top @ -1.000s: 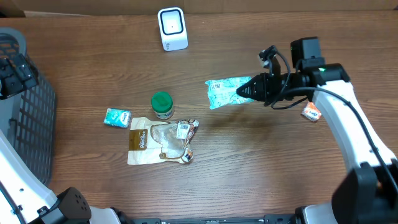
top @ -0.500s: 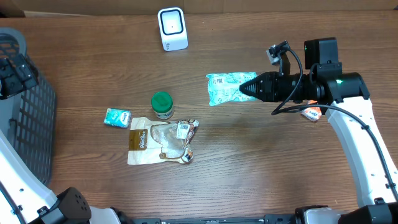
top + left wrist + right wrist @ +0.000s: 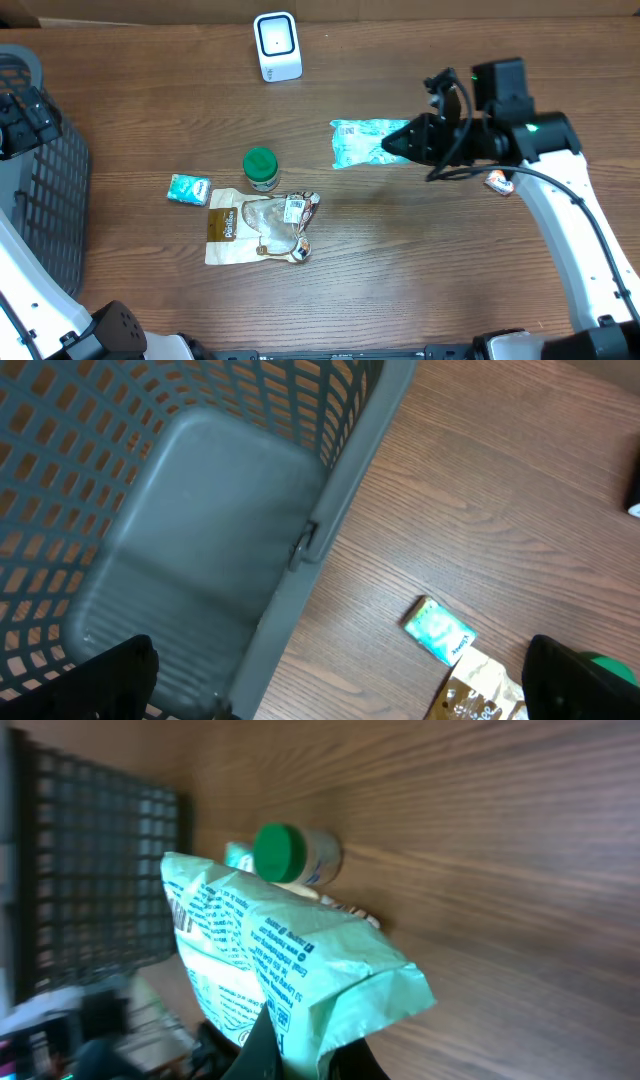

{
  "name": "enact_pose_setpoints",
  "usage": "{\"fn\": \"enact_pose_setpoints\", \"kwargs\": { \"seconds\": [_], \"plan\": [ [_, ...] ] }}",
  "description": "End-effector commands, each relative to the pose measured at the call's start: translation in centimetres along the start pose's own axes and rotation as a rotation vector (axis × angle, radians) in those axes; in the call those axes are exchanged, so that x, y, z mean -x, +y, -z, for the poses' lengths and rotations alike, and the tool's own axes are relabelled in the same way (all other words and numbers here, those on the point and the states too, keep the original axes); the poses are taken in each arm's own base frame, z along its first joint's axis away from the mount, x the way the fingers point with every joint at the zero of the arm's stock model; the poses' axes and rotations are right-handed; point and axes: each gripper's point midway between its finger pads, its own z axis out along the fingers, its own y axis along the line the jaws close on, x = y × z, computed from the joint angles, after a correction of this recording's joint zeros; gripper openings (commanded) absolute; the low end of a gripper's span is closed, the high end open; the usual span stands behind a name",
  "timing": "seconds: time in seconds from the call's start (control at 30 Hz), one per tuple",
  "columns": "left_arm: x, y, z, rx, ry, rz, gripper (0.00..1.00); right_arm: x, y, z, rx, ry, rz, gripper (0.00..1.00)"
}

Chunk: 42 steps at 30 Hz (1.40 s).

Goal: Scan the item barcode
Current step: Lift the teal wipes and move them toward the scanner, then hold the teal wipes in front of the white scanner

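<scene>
My left gripper (image 3: 22, 122) hangs over the basket (image 3: 60, 190) at the table's (image 3: 400, 280) left edge, jaws wide apart and empty; I'd leave it parked. The scanner (image 3: 277, 45) stands at the far edge, left of centre. The packet (image 3: 360, 143) is in the air right of centre, one end pinched tight in my right gripper (image 3: 398, 144). I can't spot the barcode, so I'd find it first, then present that face flat to the scanner, slowly.
</scene>
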Motion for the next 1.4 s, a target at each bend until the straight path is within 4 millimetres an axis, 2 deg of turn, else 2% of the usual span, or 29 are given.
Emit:
{"fn": "enact_pose_setpoints", "kwargs": {
  "seconds": [0.0, 0.07, 0.23, 0.37, 0.43, 0.5, 0.67, 0.8, 0.97, 1.07, 1.23, 1.37],
  "plan": [
    [0.3, 0.1, 0.1, 0.004, -0.008, -0.011, 1.00, 5.1, 1.6, 0.7, -0.183, -0.129, 0.079, 0.04],
    [0.3, 0.1, 0.1, 0.004, -0.008, -0.011, 0.99, 7.6, 2.5, 0.6, -0.261, -0.175, 0.119, 0.04],
    [0.3, 0.1, 0.1, 0.004, -0.008, -0.011, 0.99, 15.3, 4.3, -0.5, -0.478, -0.365, 0.276, 0.04],
    [0.3, 0.1, 0.1, 0.004, -0.008, -0.011, 0.99, 21.2, 5.5, -2.6, -0.692, -0.585, 0.509, 0.04],
    [0.3, 0.1, 0.1, 0.004, -0.008, -0.011, 1.00, 23.2, 6.1, -3.8, -0.786, -0.667, 0.612, 0.04],
    [0.3, 0.1, 0.1, 0.004, -0.008, -0.011, 0.99, 24.6, 7.0, -6.1, -0.862, -0.695, 0.775, 0.04],
    [0.3, 0.1, 0.1, 0.004, -0.008, -0.011, 0.99, 26.8, 7.4, -11.7, -1.008, -0.702, 1.129, 0.04],
    [0.3, 0.1, 0.1, 0.004, -0.008, -0.011, 1.00, 28.0, 6.9, -14.6, -1.105, -0.729, 1.302, 0.04],
    [0.3, 0.1, 0.1, 0.004, -0.008, -0.011, 1.00, 28.2, 5.9, -16.8, -1.161, -0.723, 1.393, 0.04],
    [0.3, 0.1, 0.1, 0.004, -0.008, -0.011, 1.00, 27.6, 4.6, -18.7, -1.138, -0.647, 1.432, 0.04],
    [0.3, 0.1, 0.1, 0.004, -0.008, -0.011, 0.99, 26.9, 4.7, -19.8, -1.097, -0.609, 1.469, 0.04],
    [0.3, 0.1, 0.1, 0.004, -0.008, -0.011, 1.00, 26.2, 3.8, -20.8, -1.089, -0.535, 1.486, 0.04]
  ]
}}
